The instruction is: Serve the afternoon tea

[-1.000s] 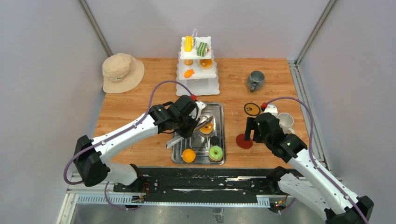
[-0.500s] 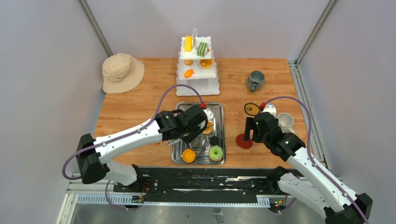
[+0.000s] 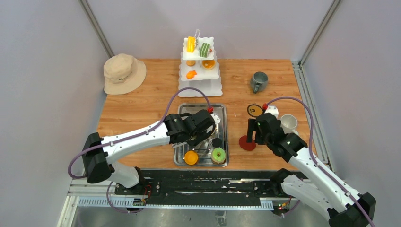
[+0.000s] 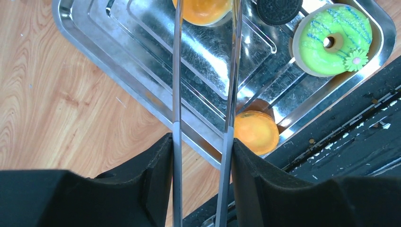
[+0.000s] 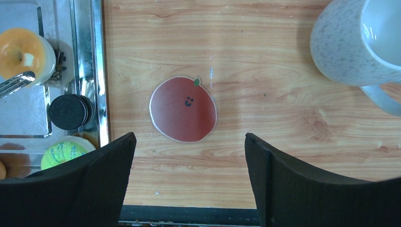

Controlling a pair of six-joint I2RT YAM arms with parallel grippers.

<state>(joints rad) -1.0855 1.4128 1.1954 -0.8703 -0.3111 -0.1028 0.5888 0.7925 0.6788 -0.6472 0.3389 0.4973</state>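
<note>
- Setting: a light wooden table (image 3: 142, 104) enclosed by plain grey panels (image 3: 47, 71). A beige fabric bucket hat (image 3: 124, 73) lies at its far left corner, apart from the work.
- Rectangular steel tray (image 4: 123, 71), near centre, holds four pieces: an orange-glazed ring donut (image 5: 21, 49), a black sandwich cookie (image 5: 71, 112), a green-iced donut (image 4: 331, 40) and a round orange pastry (image 4: 255, 132) in the near corner.
- Left gripper (image 4: 201, 142): clamped on the handle end of long metal tongs (image 4: 176, 71). The two blades reach over the tray and straddle the orange-glazed ring donut; whether they pinch it cannot be told. The tongs probably serve to pick out small pieces that the broad fingers would crowd.
- White three-tier stand (image 3: 201, 90), far centre: the top tier carries a yellow slice (image 3: 190, 44) and a green slice (image 3: 204, 49), with orange pieces (image 3: 208, 64) below them. The lowest tier looks bare. It is judged to be the destination for the tray's pastries.
- Right gripper (image 5: 189, 137): jaws spread wide, holding nothing, poised above a red apple-shaped coaster (image 5: 183, 109) just right of the tray, likely in readiness to seat a mug there.
- Speckled white mug (image 5: 354, 42): near that coaster, close to a yellow round coaster (image 3: 256, 110). A grey mug (image 3: 258, 81) stands well apart, far right, on bare wood.
</note>
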